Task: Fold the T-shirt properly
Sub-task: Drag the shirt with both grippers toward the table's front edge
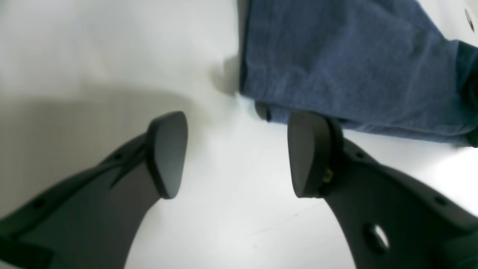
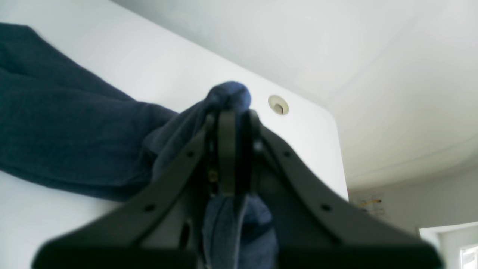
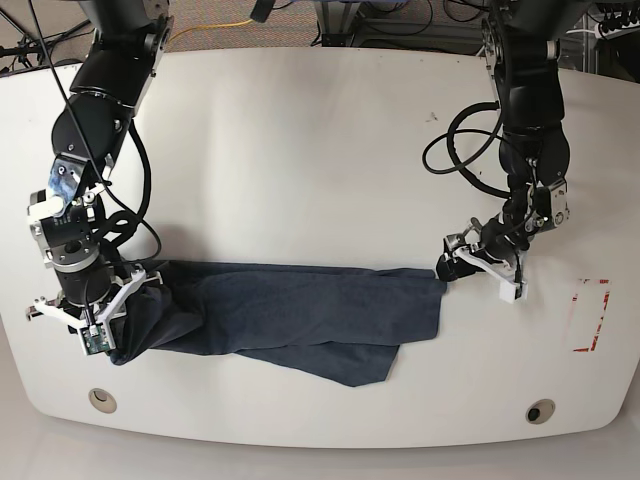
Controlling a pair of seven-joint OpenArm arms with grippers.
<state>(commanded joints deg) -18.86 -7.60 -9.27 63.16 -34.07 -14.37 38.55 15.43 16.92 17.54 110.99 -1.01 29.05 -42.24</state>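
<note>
two arms work one garment here; nearest the front edge of the white table, a loose flap of the t-shirt sags toward two round holes in the tabletop; the shirt itself lies as a long, dark slate-blue band stretched across the table's near half, rumpled rather than flat; at its end on the base view's left, the right gripper is pinched tight on a bunched knob of cloth, fabric bulging above the jaws and hanging below them, presumably to anchor that end or lift it over; at the other end the left gripper has its pads spread wide with nothing between them, low over bare table, one pad just beside the shirt's hemmed corner, and i'd guess it is placed there to take that corner; farther back the table is bare, and beyond its far edge cables lie; no lettering shows; the fold looks early, much still to do.
</note>
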